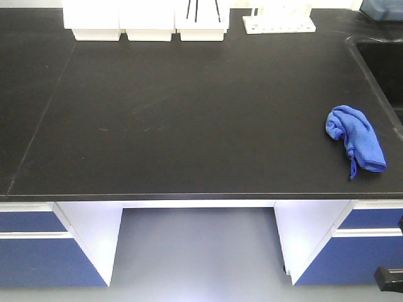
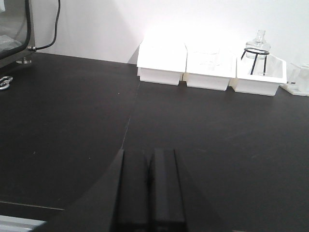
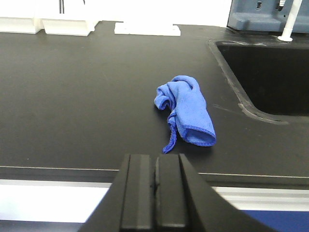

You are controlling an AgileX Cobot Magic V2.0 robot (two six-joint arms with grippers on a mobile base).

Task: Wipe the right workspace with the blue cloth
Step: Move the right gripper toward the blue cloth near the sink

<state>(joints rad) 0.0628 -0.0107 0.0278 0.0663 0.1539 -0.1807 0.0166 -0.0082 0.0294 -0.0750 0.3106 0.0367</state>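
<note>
Exterior front-facing view: the blue cloth (image 1: 356,139) lies bunched in a loose roll at the right of the frame, on a black benchtop (image 1: 189,113), near the front edge. Its thin loop string (image 1: 352,171) trails from the lower end toward that edge. A sink (image 1: 385,63) is sunk into the bench at the upper right, and the cloth sits just below its corner, apart from the rim. A seam (image 1: 44,107) runs diagonally down the left part of the surface. Along the top edge stand 3 white trays (image 1: 148,25) in a row, with a white rack (image 1: 279,22) to their right. Blue drawers (image 1: 38,264) show under the bench at the lower left and lower right.

In the right wrist view, the right gripper (image 3: 155,157) sits at bottom centre with its 2 black fingers pressed flat together and nothing between them. It is off the front edge of the bench, and the cloth lies on the surface above it in the frame, not touching it.

In the left wrist view, the left gripper (image 2: 148,153) is likewise clenched on nothing, over bare black surface beside the seam. The trays are washed out by glare; the rightmost one holds what looks like a glass flask (image 2: 259,42).
</note>
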